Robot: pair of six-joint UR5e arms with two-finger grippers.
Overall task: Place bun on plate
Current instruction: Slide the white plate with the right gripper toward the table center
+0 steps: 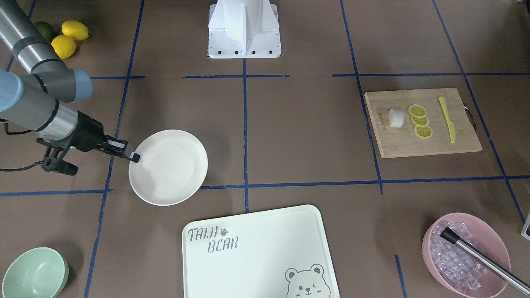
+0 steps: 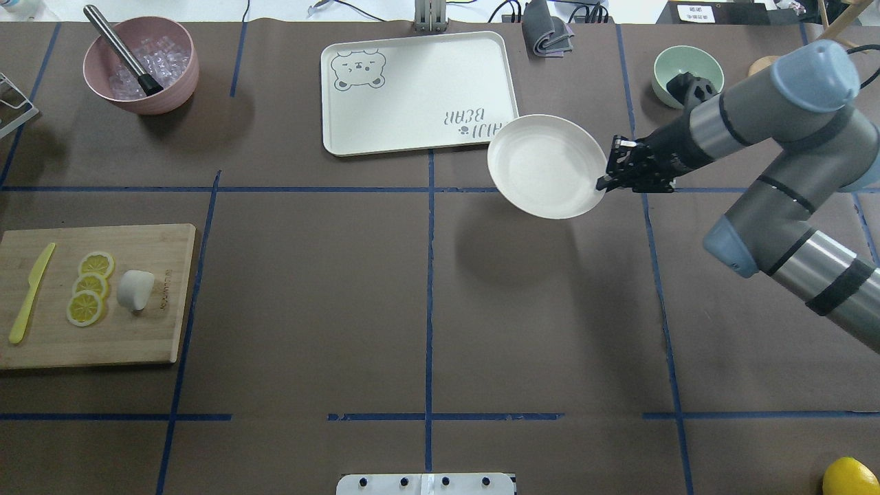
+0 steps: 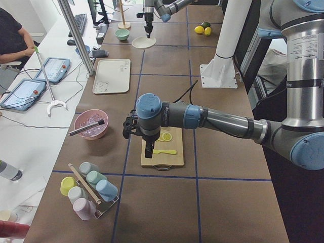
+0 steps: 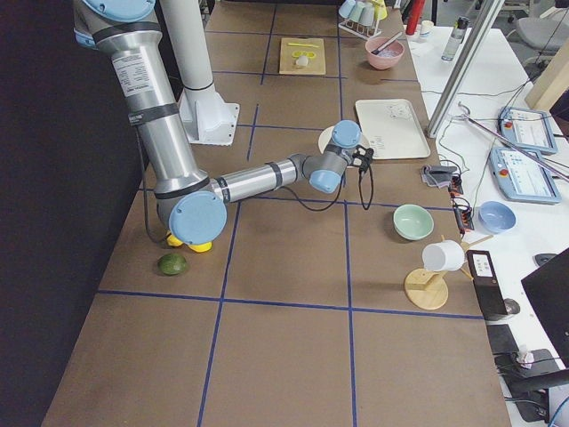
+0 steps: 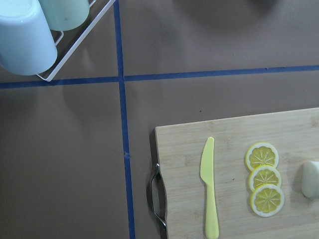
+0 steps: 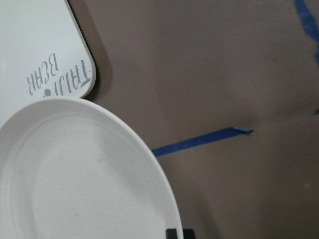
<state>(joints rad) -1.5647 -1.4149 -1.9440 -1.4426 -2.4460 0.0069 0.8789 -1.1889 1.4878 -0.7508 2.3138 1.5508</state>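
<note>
Brown paper marked off with blue tape lines covers the table [image 2: 309, 295], the largest item we record. The right arm [image 2: 777, 117] reaches in across it from the right side of the overhead view. The left arm [image 3: 223, 121] shows only in the left side view, stretched out over the wooden cutting board [image 2: 137, 337]. Next in size, the white bear-printed tray [image 2: 419, 89] lies flat at the far edge of the table. The cutting board lies on the robot's left, well apart from the tray. The plate [image 2: 543, 168] is round, off-white and plain. It is raised off the surface: its shadow falls apart from it on the paper, and in the overhead view its far edge overlaps the tray's near corner. The right gripper [image 2: 605, 182] has its jaws closed onto the plate's rim on the side nearest its arm. We note a pink bowl [image 2: 172, 89] holding clear cubes and a metal rod at the far left corner, and a mint-green bowl [image 2: 687, 58] beyond the right arm. The bun [image 2: 135, 289] sits on the cutting board, well apart from the plate. It is just beside a row of three lemon slices [image 2: 89, 287], and a yellow knife [image 2: 31, 292] lies on their other side. The left gripper [image 3: 148, 152] hangs pointing down above the board; we cannot tell how its jaws stand.
</note>
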